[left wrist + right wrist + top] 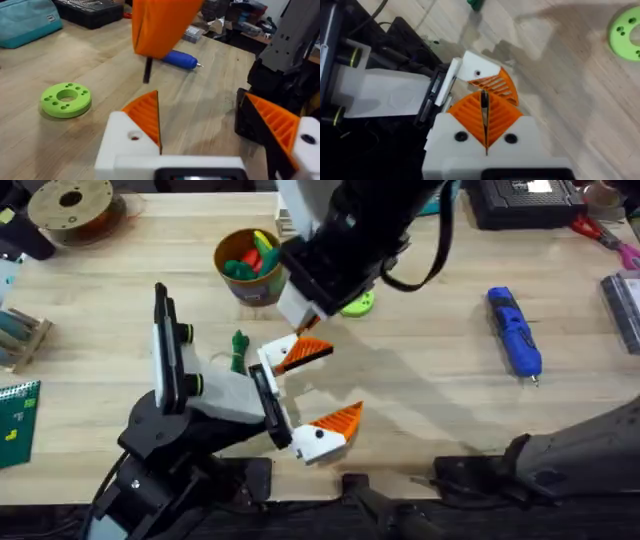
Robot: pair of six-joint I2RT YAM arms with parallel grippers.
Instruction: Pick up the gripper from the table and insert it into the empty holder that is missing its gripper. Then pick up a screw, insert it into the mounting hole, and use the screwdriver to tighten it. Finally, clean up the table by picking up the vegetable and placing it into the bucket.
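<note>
Presently the right hand (pixel 484 100) is seen clenched, its orange ribbed pads pressed together on a thin dark pin, judged to be the screw (pixel 147 70), which hangs below the pads above the bench (pixel 440 400). The left hand (pixel 325 385) is spread wide and grasps nothing. One of its white fingers (pixel 131 137) lies just under the screw, with a small round hole in its upper face. This is taken to be the mounting hole.

The screw can be expected to be light, stiff and slim. With so little of it caught between the pads, it may easily be tilted or dropped if it is pushed off-axis, so it would best be held near its head and lowered straight.

The screwdriver (pixel 515 332) lies well apart on the right of the bench, its bit pointing toward the arms' bases. It is judged rigid, smooth and liable to roll. A hold across the middle of the blue barrel is advised, clear of the bit.

The vegetable (pixel 238 348) lies beside the left arm, near the bucket (pixel 250 265), which already holds bright toy vegetables. It is probably light and knobbly, and is best pinched across its slim middle. A green ring (pixel 357 304) rests by the bucket.
</note>
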